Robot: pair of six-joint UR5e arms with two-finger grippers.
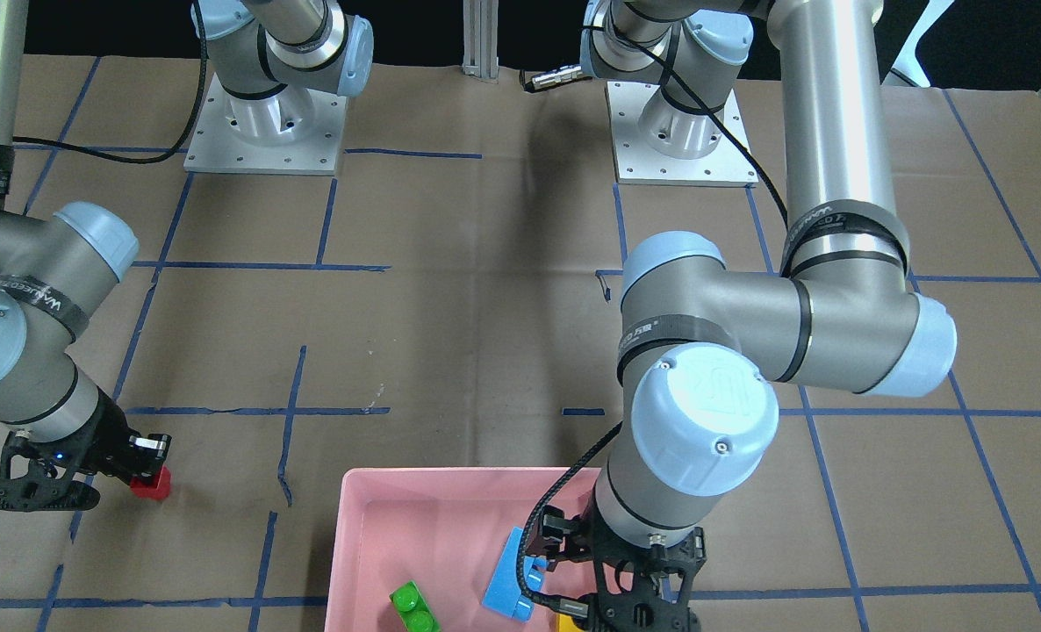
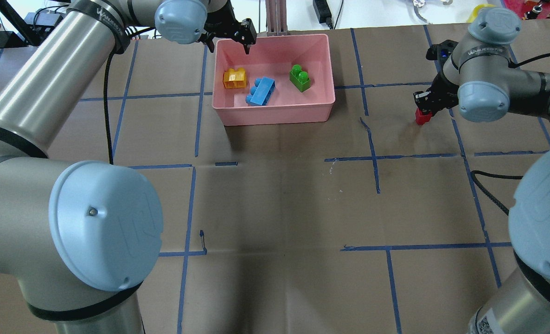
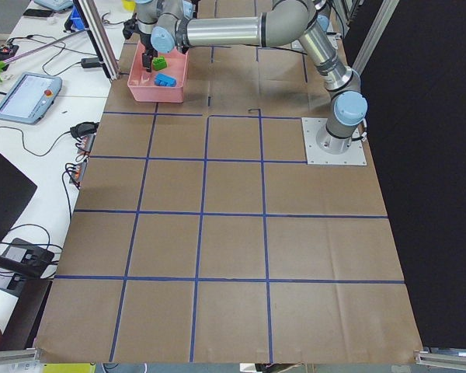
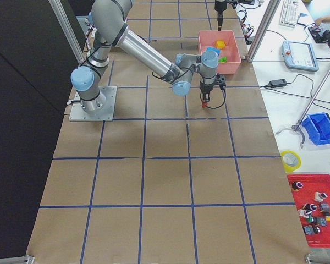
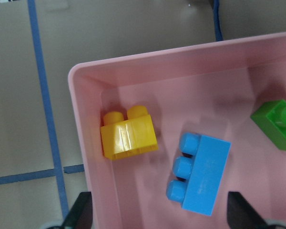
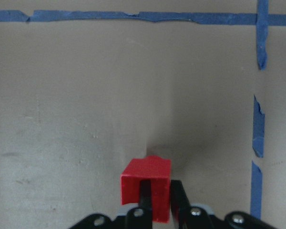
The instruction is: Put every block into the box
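The pink box [image 2: 275, 116] stands at the far side of the table. In it lie the yellow brick [image 2: 234, 78], the blue brick [image 2: 260, 91] and the green brick [image 2: 299, 78]. My left gripper [image 2: 228, 44] hangs open and empty above the box's far left corner. Its wrist view shows the yellow brick [image 5: 128, 133], the blue brick [image 5: 200, 174] and the green brick [image 5: 276, 124] below it. My right gripper [image 2: 424, 109] is shut on the small red brick [image 2: 422, 117], at or just above the paper to the right of the box. The wrist view shows the fingers clamped on the red brick [image 6: 147, 186].
Brown paper with blue tape grid lines [image 2: 374, 157] covers the table. The two arm base plates [image 1: 266, 132] stand at the robot's side. The left arm's wrist [image 1: 705, 430] hangs over the box's near rim in the front view.
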